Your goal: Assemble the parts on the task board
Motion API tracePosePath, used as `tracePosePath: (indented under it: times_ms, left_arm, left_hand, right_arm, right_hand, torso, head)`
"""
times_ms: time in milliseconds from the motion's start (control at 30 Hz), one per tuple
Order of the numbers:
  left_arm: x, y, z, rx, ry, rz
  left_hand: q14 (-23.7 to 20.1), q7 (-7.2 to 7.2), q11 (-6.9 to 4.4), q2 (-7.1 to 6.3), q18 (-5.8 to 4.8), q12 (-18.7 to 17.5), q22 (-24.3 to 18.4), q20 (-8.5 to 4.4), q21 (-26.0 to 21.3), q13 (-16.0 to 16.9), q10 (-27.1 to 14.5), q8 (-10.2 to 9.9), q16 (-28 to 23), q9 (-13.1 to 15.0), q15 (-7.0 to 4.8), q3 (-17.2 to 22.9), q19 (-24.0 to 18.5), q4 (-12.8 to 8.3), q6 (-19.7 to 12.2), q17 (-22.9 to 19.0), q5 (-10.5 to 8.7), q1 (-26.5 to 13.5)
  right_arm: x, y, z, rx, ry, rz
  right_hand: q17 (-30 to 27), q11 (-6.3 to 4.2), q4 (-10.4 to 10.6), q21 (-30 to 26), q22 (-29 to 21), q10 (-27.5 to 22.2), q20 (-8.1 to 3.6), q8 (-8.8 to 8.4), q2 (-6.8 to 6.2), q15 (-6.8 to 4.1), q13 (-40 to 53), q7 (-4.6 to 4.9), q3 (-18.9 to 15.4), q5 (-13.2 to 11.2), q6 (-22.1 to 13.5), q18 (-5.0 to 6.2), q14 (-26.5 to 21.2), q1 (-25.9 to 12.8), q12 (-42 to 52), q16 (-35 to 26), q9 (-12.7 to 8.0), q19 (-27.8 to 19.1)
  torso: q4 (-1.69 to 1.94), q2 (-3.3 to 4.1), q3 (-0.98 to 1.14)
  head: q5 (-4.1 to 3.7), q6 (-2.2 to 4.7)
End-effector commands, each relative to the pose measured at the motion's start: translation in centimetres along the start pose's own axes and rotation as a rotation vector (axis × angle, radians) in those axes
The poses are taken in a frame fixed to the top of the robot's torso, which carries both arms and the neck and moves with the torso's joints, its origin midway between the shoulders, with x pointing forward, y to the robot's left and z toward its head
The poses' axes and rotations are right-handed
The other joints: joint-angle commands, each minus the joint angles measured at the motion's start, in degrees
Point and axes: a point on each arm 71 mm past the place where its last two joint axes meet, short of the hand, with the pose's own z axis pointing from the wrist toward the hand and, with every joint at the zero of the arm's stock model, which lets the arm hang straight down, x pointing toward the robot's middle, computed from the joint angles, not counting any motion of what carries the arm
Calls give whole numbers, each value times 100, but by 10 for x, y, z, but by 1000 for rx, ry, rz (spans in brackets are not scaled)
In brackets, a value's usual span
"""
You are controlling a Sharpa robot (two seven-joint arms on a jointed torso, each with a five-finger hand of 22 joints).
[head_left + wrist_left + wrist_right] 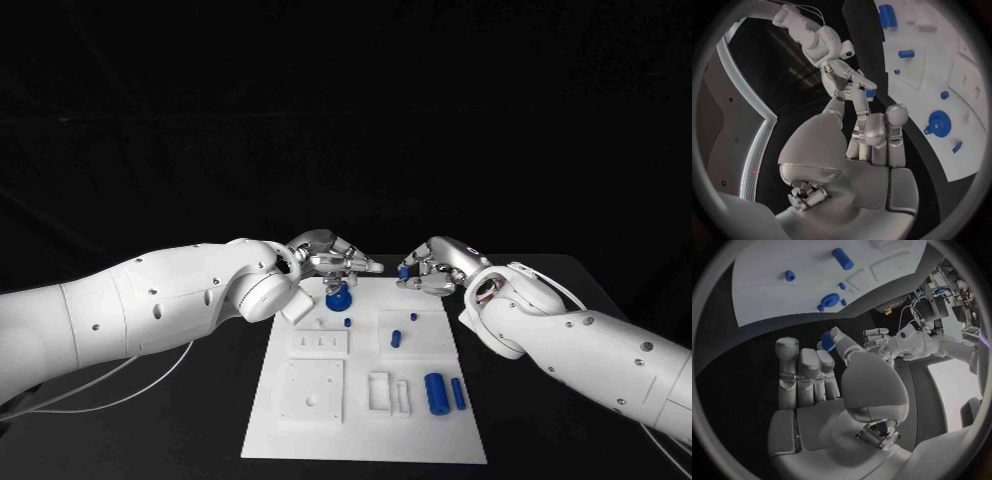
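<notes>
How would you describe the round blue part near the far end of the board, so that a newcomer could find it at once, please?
Start at the white board in the middle of the table and look to its far end, just below the left hand. The round part lies there. It is a wide blue disc with a raised hub, unlike the slim blue cylinders nearer the robot.

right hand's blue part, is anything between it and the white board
Nothing visible blocks it. The right hand pinches a small blue part above the far end of the task board. The left hand hovers by the round blue part, off to the side.
</notes>
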Motion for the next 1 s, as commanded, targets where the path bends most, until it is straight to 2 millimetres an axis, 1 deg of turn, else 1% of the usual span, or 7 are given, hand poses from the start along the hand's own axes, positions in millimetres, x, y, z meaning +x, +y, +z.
tracePosePath:
  times_ms: [33, 133, 300, 400, 467, 767, 1000]
  left_arm:
    - [-4, 2, 2, -78, -89, 21]
    - [-2, 2, 5, -104, -109, 18]
    - [1, 2, 9, -152, -137, 32]
    - [3, 2, 11, -188, -144, 55]
    - [5, 3, 12, -207, -147, 68]
    - [12, 3, 15, -252, -111, 104]
    - [14, 2, 16, -271, -105, 116]
  left_hand:
    - [61, 10, -6, -91, 2, 233, 198, -2, 53, 266, -144, 32, 62, 50, 5, 166, 73, 149, -38, 173, -32, -137]
    - [76, -12, -14, -153, -1, 221, 232, -10, 39, 280, -127, 23, 60, 61, -2, 160, 71, 269, 27, 210, -38, -295]
    - [39, -20, -8, -441, 4, 42, 76, -17, -165, 239, -108, 5, -193, 31, -3, 427, -31, 722, 48, 64, -39, -514]
    - [48, -47, -23, -570, -3, -17, 70, -26, -245, 235, -86, 16, -264, 36, -15, 503, -26, 947, 126, 67, -40, -564]
    - [85, -77, -42, -566, -15, -18, 136, -37, -241, 244, -41, 23, -229, 48, -28, 525, 11, 1007, 243, 145, -39, -558]
    - [108, -135, -68, -508, -55, -193, 236, -68, -533, 252, 14, -14, -461, 32, -51, 511, 16, 835, 538, 244, -38, -594]
    - [82, -160, -68, -578, -47, -231, 272, -61, -733, 260, -19, 8, -600, 98, -47, 522, -25, 918, 617, 219, -37, -733]
  right_arm:
    - [3, 7, 0, 25, 13, -29]
    - [5, 14, 0, 16, 15, -30]
    - [6, 19, 0, 11, 12, -31]
    - [6, 21, 0, 12, 8, -31]
    - [6, 22, 1, 12, 8, -31]
    - [9, 30, 2, 1, 12, -26]
    - [11, 36, 4, -10, 14, -21]
  right_hand:
    - [11, -14, 60, 16, 480, 36, -9, 20, -93, -24, 8, 5, 156, -9, 3, -67, 12, -3, -1, 3, 17, 17]
    - [13, -15, 61, 12, 480, 33, -9, 21, -89, -25, 5, 5, 162, -15, 3, -67, 12, 9, -7, 4, 18, 16]
    - [16, -13, 59, 25, 483, 33, -11, 21, -88, -25, 8, 8, 182, 2, 4, -68, 13, 23, -4, 7, 19, 18]
    - [15, -13, 67, 36, 485, 38, -11, 21, -92, -26, 13, 8, 192, 10, 6, -68, 13, 14, 2, 5, 20, 21]
    - [17, -14, 75, 31, 483, 35, -11, 21, -97, -25, 9, 6, 191, 1, 5, -68, 13, 6, -3, 6, 21, 19]
    - [16, -15, 100, 40, 485, 33, -11, 21, -115, -26, 7, 5, 194, 28, 0, -69, 13, -2, -10, 4, 21, 22]
    - [15, -15, 121, 30, 482, 35, -11, 21, -127, -26, 8, 2, 187, -6, 2, -69, 13, -11, -9, 2, 23, 20]
  torso:
    - [-36, -35, 3]
    - [-26, -42, 4]
    - [0, -36, -2]
    - [-30, -30, 4]
    - [-37, -28, 4]
    - [-29, -29, 2]
    - [-33, -31, 10]
  head:
    - [4, -28]
    - [8, -37]
    - [1, -39]
    - [16, -35]
    - [13, -37]
    - [-9, -51]
    - [-20, -44]
